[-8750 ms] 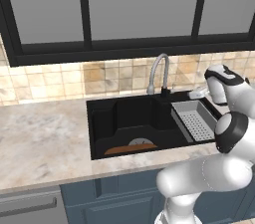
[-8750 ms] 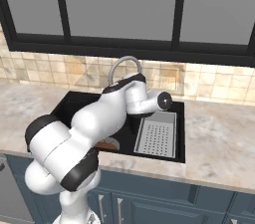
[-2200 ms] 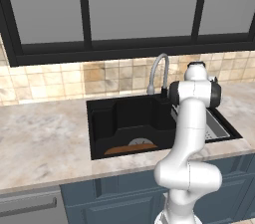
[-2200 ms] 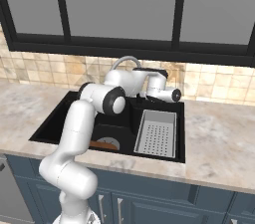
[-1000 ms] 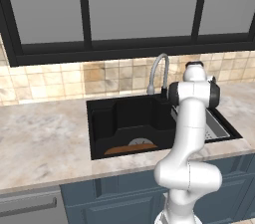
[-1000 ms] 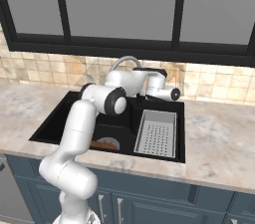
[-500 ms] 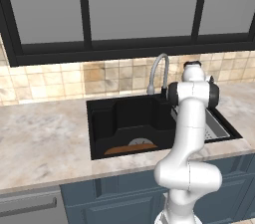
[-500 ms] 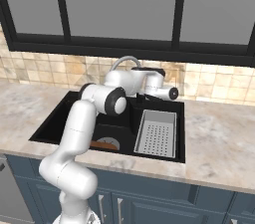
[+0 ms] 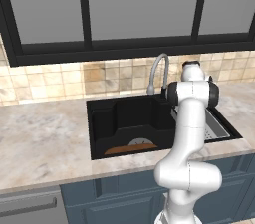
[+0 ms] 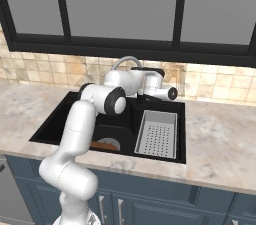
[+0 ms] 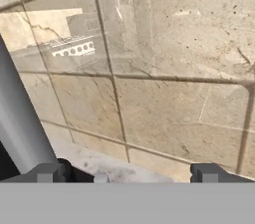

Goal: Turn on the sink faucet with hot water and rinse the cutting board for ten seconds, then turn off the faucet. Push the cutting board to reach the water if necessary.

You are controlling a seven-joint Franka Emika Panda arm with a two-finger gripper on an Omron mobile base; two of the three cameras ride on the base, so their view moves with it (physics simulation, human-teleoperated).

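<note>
**Spread gripper beside the faucet**

Grey gooseneck sink faucet behind black sink; orange-brown cutting board flat near basin's front wall; gripper jaws released wide, grasping nothing, facing tiled backsplash beside spout; no legible writing anywhere.

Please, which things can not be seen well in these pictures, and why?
- The cutting board: left base view, the near wall of the sink hides most of it.
- The sink faucet: left base view, the arm hides its base and lever.
- The gripper: hand view, fingertips small and near the bottom edge; what they touch, unclear.
</note>
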